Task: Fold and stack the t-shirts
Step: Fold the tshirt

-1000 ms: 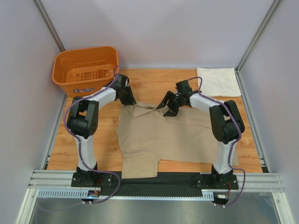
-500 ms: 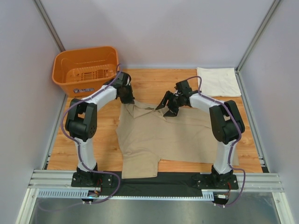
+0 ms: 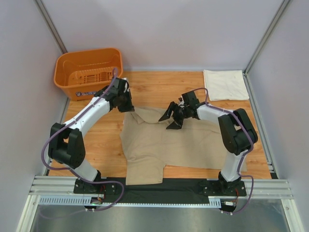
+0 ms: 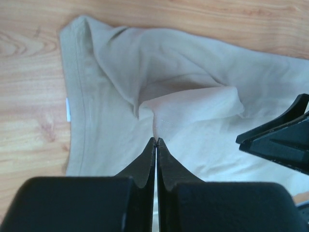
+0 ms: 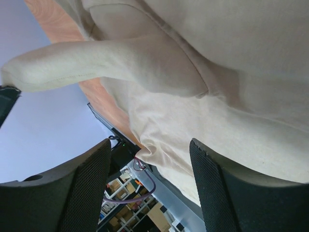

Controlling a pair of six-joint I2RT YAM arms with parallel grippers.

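The tan-khaki t-shirt (image 3: pixel 183 140) lies spread over the middle of the wooden table, rumpled at its far left corner. My left gripper (image 4: pixel 156 140) is shut on a raised fold of that shirt (image 4: pixel 188 87) near the corner, seen from above at the left gripper (image 3: pixel 128 106). My right gripper (image 3: pixel 170 118) hovers open over the shirt's far edge, a little right of the left one. In the right wrist view the open right gripper (image 5: pixel 148 145) has tan cloth (image 5: pixel 227 72) beyond it and nothing between its fingers. The cream-white t-shirt (image 3: pixel 223 84) lies folded at the back right corner.
An orange plastic basket (image 3: pixel 87 72) stands at the back left corner, close behind my left wrist. Grey walls and metal posts enclose the table on three sides. A black mat (image 3: pixel 164 189) lies along the near edge between the arm bases.
My left gripper has shut on the tan shirt's fold, and its arm has swung out to the left. The right gripper has shifted slightly nearer, staying open.
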